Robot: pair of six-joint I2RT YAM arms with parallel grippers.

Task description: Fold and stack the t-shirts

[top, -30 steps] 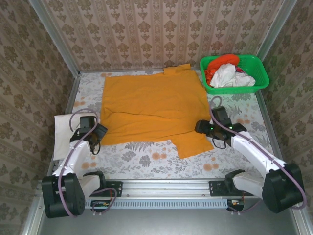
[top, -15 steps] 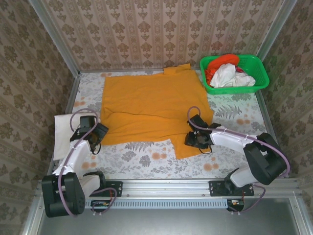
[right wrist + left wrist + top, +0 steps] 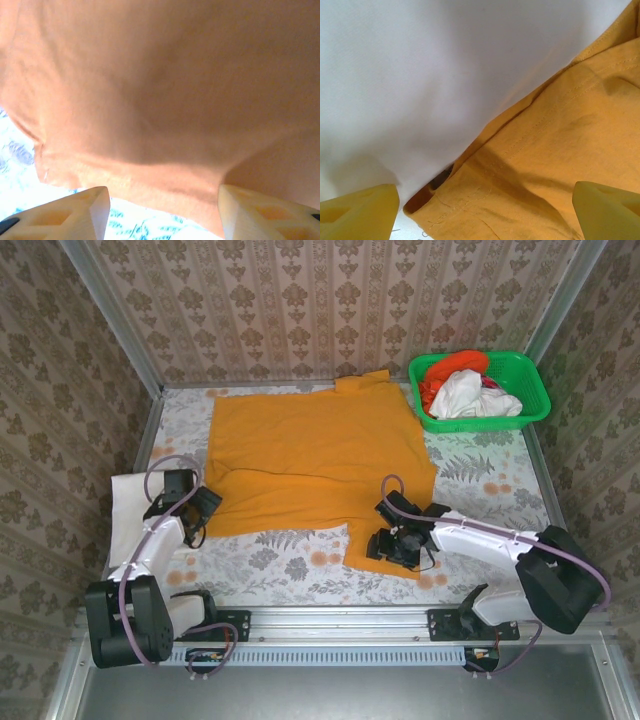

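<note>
1. From above, the amber-orange t-shirt (image 3: pixel 320 455) lies spread on the table (image 3: pixel 290 562). A white t-shirt (image 3: pixel 470 395) and a red-orange t-shirt (image 3: pixel 455 365) sit in the green basket (image 3: pixel 535 390) at the far right.
2. The left gripper (image 3: pixel 203 506) is at the shirt's near left corner, beside a white cloth (image 3: pixel 125 505).
3. The left wrist view adds this: the left gripper's jaws stand wide apart, and the shirt's hem meets the white cloth.
4. The right gripper (image 3: pixel 390 542) is over the near sleeve. Its wrist view shows the jaws apart, with the sleeve edge just ahead.
</note>
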